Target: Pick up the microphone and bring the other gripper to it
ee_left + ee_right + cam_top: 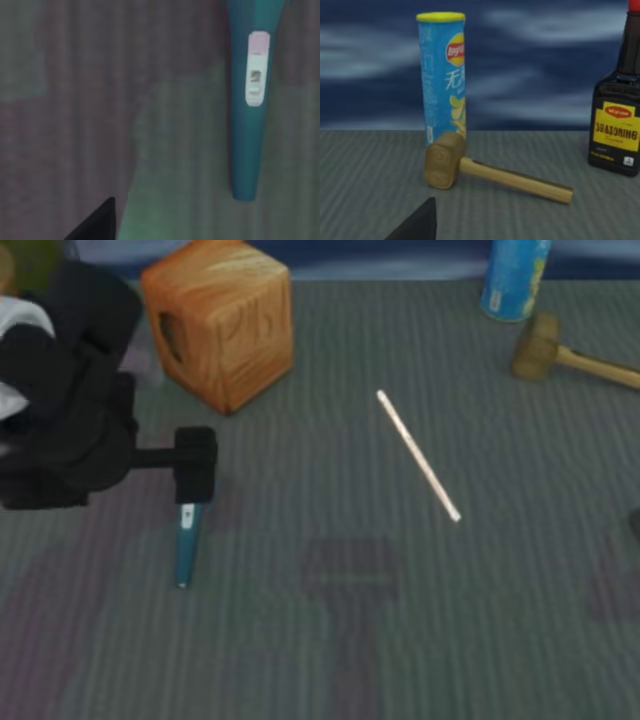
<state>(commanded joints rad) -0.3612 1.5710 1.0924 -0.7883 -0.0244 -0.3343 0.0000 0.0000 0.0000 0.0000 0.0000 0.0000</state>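
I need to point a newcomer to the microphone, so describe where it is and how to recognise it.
Start at the big wooden cube at the table's far left. Just in front of it the left gripper hangs over the microphone, whose head it hides. Unlike the thin white stick mid-table, it has a tapering teal handle with a white switch patch.

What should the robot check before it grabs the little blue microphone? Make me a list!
1. Left gripper sits over the microphone near its head end: ok.
2. Fingers closed on the microphone: cannot tell, the top view hides them.
3. Microphone lying flat on the table, teal handle pointing to the near edge: ok.
4. Wooden block and white stick lie apart from the microphone: ok.
5. Right gripper ready to come over: cannot tell; only a fingertip shows in its wrist view, facing the mallet and chips can.
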